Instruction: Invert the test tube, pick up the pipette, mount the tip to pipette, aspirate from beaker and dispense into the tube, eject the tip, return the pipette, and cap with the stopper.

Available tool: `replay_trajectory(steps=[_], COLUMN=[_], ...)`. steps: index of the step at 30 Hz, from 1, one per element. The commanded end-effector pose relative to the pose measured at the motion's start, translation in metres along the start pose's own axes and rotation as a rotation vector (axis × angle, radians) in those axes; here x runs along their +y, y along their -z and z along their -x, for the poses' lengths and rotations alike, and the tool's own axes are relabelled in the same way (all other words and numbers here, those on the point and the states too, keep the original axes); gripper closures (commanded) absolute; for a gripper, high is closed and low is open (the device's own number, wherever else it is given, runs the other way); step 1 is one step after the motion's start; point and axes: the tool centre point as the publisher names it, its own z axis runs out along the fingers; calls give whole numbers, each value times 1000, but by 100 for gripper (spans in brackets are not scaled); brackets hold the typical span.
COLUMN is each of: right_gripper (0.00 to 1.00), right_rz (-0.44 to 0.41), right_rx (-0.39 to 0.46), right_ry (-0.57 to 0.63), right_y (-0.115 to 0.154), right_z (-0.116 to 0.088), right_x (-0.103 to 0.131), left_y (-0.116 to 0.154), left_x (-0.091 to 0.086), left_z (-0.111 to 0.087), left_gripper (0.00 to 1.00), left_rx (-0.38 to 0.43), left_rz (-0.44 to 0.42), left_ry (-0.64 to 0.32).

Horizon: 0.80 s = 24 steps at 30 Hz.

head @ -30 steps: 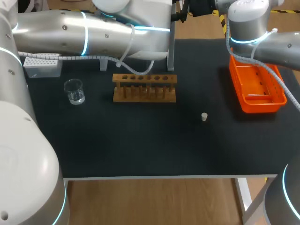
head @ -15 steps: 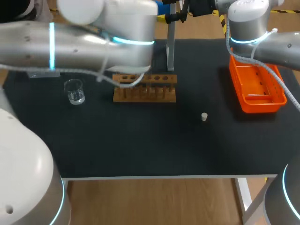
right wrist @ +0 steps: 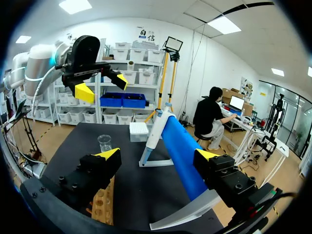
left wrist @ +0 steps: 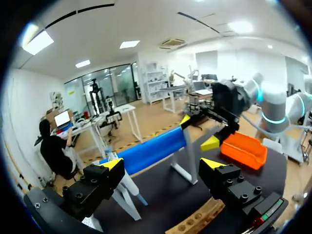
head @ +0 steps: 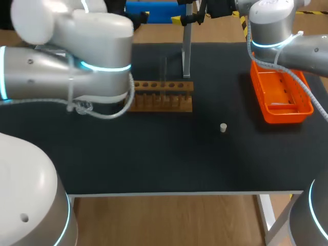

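Observation:
The wooden rack (head: 166,96) stands at the table's middle back, and a faint clear test tube (head: 165,69) seems to stand upright in it. The small white stopper (head: 223,127) lies to its right. The blue pipette (right wrist: 181,155) rests on its white stand (right wrist: 150,144) behind the rack. The beaker (right wrist: 104,143) and white tip box (right wrist: 138,129) show only in the right wrist view. My left gripper (left wrist: 163,165) is open and empty, high above the rack (left wrist: 195,223). My right gripper (right wrist: 157,155) is open and empty, facing it near the stand.
An orange tray (head: 281,95) sits at the back right under my right arm. My left arm's bulky body covers the table's left back in the head view. Bare black mat runs along the front.
My left arm has swung left and up across the head view, covering the rack's left end and hiding the beaker and tip box. The right arm has not moved.

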Motion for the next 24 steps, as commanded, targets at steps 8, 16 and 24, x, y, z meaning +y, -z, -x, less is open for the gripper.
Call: replay_trajectory(steps=[8,16,24], right_gripper=[0,0,0], right_rz=[-3,-3,-3], right_rx=[4,4,4], right_ry=[-1,-1,-1], right_y=[1,1,1], right_z=[1,1,1], right_x=[0,0,0], left_y=[6,24,37], left_x=[5,5,20], left_z=[6,-27,-49], left_gripper=[0,0,0], left_rx=[443,636,733], left_rz=[-24,-94,-135], left_ry=[-53,-263,-321])
